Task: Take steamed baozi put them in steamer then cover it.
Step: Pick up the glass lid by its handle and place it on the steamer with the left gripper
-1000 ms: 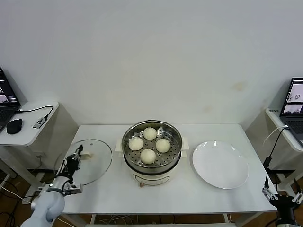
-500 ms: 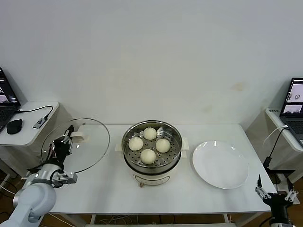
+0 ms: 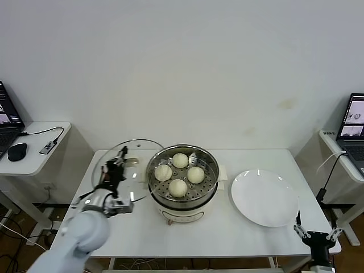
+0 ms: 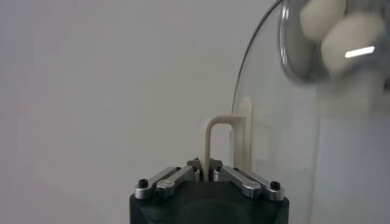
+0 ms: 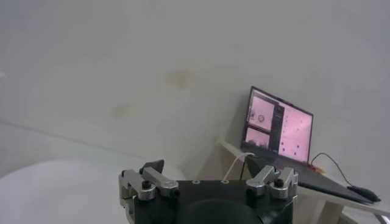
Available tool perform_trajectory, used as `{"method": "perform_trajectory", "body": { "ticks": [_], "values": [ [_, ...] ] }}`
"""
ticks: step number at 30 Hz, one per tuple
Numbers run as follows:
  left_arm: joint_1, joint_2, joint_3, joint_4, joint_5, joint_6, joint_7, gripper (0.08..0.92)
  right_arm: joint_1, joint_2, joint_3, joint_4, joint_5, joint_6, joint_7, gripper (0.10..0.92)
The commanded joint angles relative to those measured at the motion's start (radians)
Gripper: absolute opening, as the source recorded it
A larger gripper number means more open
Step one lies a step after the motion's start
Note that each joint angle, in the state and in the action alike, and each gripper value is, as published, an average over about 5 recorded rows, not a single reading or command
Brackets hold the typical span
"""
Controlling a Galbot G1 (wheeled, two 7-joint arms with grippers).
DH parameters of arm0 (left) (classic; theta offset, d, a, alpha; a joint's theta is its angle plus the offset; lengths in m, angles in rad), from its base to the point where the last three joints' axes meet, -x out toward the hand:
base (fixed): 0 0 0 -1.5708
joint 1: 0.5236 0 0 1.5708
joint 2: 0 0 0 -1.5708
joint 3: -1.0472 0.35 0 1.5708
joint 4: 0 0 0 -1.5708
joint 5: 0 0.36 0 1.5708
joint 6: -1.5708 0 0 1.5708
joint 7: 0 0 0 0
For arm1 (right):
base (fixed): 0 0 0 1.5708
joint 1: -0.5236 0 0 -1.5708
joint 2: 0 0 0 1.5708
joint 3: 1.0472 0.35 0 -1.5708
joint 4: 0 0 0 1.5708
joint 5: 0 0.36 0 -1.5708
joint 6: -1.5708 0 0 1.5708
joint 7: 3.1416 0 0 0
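Covering is in hand: left pincer clamps lid by its handle, just beside steamer holding baozi. Next, centre and lower. Right pincer gapes empty.

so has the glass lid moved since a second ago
Yes. The left gripper has carried the lid up off the table and toward the robot's right; it now hangs tilted beside the steamer.
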Motion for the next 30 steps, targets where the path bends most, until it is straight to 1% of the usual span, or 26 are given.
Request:
{"method": "perform_trajectory", "body": {
  "ticks": [1,6,12,22,30],
  "values": [
    [-0.229,-0.238,0.299,0.097,0.229,0.120,0.140,0.145,0.020,0.014,-0.035,-0.032,-0.093,-0.003,0.026,0.823],
    [-0.257,-0.365,0.324,0.171,0.364,0.117,0.184,0.145,0.026,0.014,-0.038,-0.044,-0.095,-0.001,0.029,0.823],
    [-0.264,-0.442,0.333,0.233,0.439,0.112,0.206,0.145,0.026,0.013,-0.044,-0.051,-0.091,0.000,0.029,0.823],
    [-0.261,-0.479,0.332,0.304,0.499,0.095,0.208,0.145,0.022,0.013,-0.053,-0.058,-0.087,0.004,0.029,0.823],
    [-0.249,-0.488,0.309,0.333,0.524,0.082,0.204,0.145,0.020,0.012,-0.053,-0.061,-0.084,0.007,0.027,0.823]
  ]
}}
